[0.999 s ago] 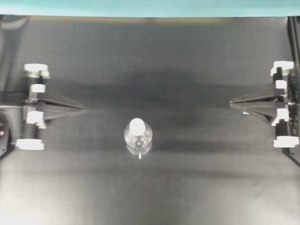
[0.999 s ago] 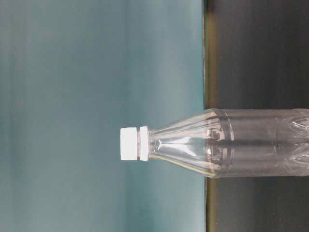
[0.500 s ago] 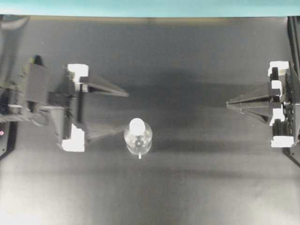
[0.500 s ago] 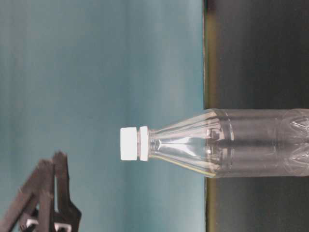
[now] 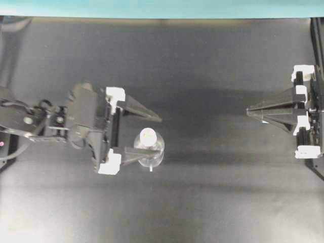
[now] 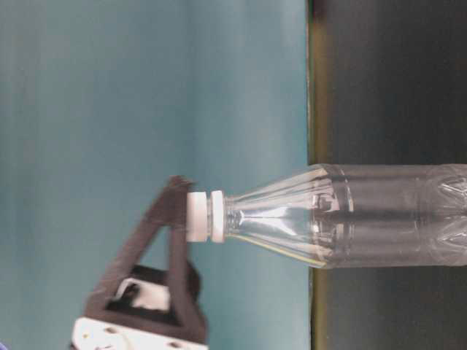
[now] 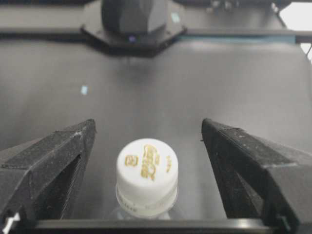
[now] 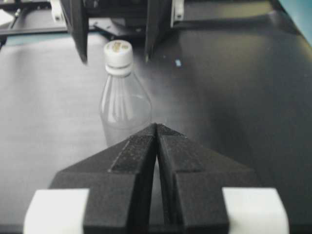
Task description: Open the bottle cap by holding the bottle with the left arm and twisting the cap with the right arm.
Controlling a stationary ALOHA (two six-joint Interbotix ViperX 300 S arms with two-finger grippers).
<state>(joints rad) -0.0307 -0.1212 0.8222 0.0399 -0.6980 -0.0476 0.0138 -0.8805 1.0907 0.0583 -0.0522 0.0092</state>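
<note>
The clear bottle [image 5: 152, 154] stands upright mid-table with its white bottle cap [image 5: 148, 134] screwed on. My left gripper [image 5: 162, 133] is open, and its two black fingers [image 7: 53, 161] flank the cap [image 7: 147, 170] at cap height with a gap on each side, touching nothing. In the table-level view, which is turned on its side, one finger [image 6: 157, 240] shows in front of the cap [image 6: 197, 216]. My right gripper [image 5: 248, 111] hovers at the far right, shut and empty, pointing at the bottle [image 8: 124, 107] from a distance.
The black table [image 5: 202, 202] ends at a teal wall [image 5: 162, 7] along the back. A tiny white scrap [image 8: 178, 62] lies on the table beyond the bottle. The right arm's base [image 7: 134, 19] faces the left wrist camera.
The left arm has swung in from the left edge and opened. Its fingers have gone from short of the bottle to either side of the cap. The right gripper has barely moved.
</note>
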